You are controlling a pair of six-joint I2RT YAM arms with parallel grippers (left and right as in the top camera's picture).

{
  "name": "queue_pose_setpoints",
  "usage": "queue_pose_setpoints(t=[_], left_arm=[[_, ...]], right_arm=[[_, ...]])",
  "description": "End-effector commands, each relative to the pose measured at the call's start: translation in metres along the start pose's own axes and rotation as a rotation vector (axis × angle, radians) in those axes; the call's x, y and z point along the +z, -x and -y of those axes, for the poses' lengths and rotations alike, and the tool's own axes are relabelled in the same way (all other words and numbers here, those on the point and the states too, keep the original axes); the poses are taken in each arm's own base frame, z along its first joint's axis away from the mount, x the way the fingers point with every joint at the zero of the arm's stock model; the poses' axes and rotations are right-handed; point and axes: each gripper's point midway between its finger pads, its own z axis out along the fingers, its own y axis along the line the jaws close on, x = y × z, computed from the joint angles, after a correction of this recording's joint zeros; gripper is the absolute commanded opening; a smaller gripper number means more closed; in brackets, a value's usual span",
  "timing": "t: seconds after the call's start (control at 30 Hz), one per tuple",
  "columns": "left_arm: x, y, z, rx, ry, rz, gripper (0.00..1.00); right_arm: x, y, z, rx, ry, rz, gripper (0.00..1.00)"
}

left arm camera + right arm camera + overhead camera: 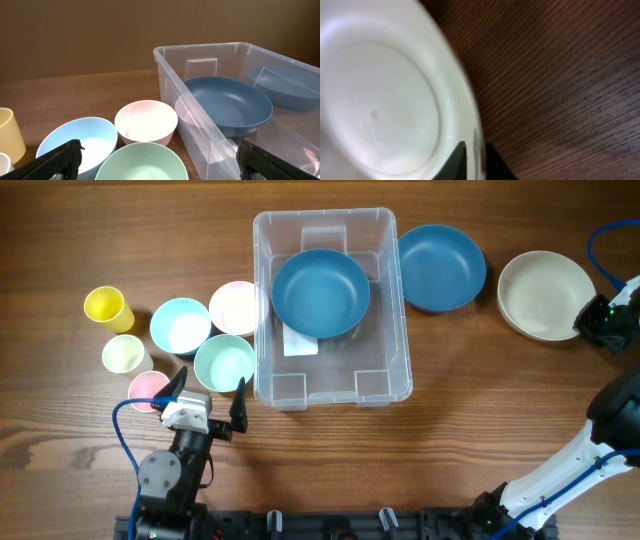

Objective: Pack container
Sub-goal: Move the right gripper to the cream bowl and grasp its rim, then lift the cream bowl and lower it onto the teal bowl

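Right gripper [473, 159] clamps the cream bowl [545, 293] by its rim, three o'clock of the container [335, 370]. Light, stiff, slick plastic, I'd judge. Left gripper [210, 387] gapes wide.

1. Container [262, 300]: one, of clear plastic.
2. Large dark blue bowls: two, namely the blue bowl in the container [320, 292] and the blue bowl beside the container [445, 268].
3. Large cream bowl [545, 293]: one.
4. Small pastel bowls: three, namely the light blue bowl [180, 326], the pink bowl [234, 307] and the green bowl [225, 364].
5. Cups: three, namely the yellow cup [107, 308], the pale cup [123, 353] and the pink cup [148, 390].
6. Totals: six bowls, three cups, one container, on one wooden bench [480, 410].
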Motion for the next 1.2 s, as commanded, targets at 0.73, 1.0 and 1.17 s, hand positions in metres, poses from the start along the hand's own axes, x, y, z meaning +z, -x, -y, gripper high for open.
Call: queue_pose_setpoints(t=[0.73,1.0,1.17], left_arm=[[0.000,-0.004,-0.002,0.007,0.010,-0.011,1.00],[0.000,-0.004,-0.002,0.007,0.010,-0.011,1.00],[0.000,-0.004,-0.002,0.007,0.010,-0.012,1.00]], right_arm=[[-0.142,0.040,-0.034,-0.034,0.033,0.301,0.04],[-0.268,0.020,-0.122,-0.170,0.205,0.562,0.04],[-0.289,-0.028,-0.223,-0.402,0.352,0.571,0.04]])
